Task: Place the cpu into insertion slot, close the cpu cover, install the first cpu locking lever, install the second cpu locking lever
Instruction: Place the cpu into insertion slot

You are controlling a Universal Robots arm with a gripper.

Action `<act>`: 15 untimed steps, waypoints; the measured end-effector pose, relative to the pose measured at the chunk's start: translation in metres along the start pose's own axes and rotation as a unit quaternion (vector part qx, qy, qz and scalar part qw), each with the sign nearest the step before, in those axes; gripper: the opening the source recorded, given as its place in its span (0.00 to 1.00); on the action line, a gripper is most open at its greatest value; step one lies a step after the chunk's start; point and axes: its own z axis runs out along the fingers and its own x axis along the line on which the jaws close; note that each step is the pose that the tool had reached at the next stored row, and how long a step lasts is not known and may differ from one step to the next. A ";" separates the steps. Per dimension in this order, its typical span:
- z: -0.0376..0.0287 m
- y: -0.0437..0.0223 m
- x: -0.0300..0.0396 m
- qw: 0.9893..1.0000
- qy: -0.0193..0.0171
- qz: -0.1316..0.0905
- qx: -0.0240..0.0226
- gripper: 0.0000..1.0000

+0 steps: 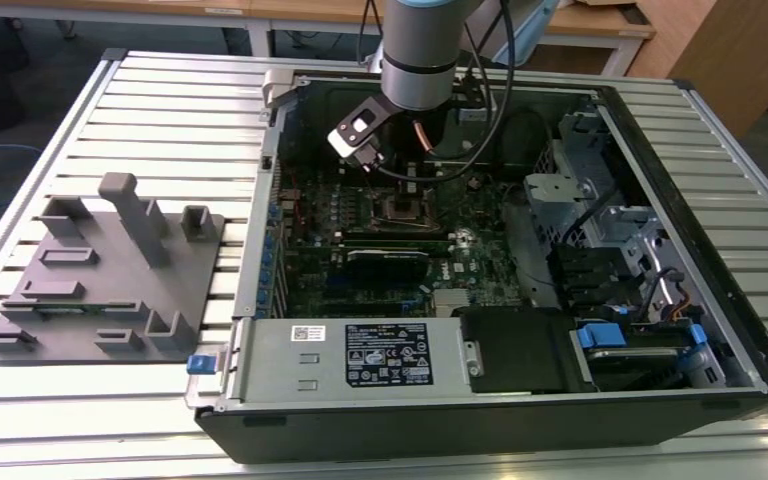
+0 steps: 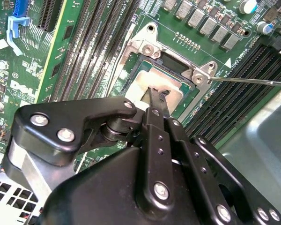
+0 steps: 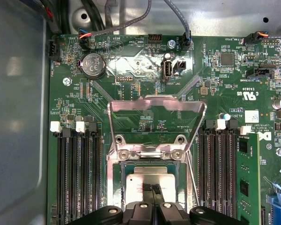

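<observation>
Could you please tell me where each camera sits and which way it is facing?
Exterior view: off the arm, looking down into the open computer case on the table; the arm reaches in.
Second wrist view: on the arm, looking along the hand at the cpu.
First wrist view: on the arm, facing the raised cpu cover; the hand's tip shows.
Both wrist views share the cpu and hand.

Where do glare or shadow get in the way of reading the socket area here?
First wrist view: strong glare on the green board beside the raised cpu cover; the cpu top washes out pale under the claw. Second wrist view: same pale glow on the cpu, dark claw body in front. Exterior view: computer case interior dim, insertion slot shadowed beneath the arm.
</observation>
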 end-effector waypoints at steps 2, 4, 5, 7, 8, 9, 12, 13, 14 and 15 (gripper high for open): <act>0.0000 0.0000 0.0000 1.000 0.000 0.000 0.000 0.11; 0.0001 0.0000 0.0000 1.000 0.000 0.000 0.000 0.11; 0.0001 0.0000 0.0000 1.000 0.000 0.000 0.000 0.11; 0.0001 0.0000 0.0000 1.000 0.000 0.000 0.000 0.11; 0.0002 0.0000 0.0000 1.000 0.000 0.000 0.000 0.11; 0.0002 0.0000 0.0000 1.000 0.000 0.000 0.000 0.11; 0.0001 0.0000 0.0000 1.000 0.000 0.000 0.000 0.11; 0.0000 0.0000 0.0000 1.000 0.000 0.000 0.000 0.11; 0.0002 0.0000 0.0000 1.000 0.000 0.000 0.000 0.11; 0.0004 0.0000 0.0000 1.000 0.000 0.000 0.000 0.11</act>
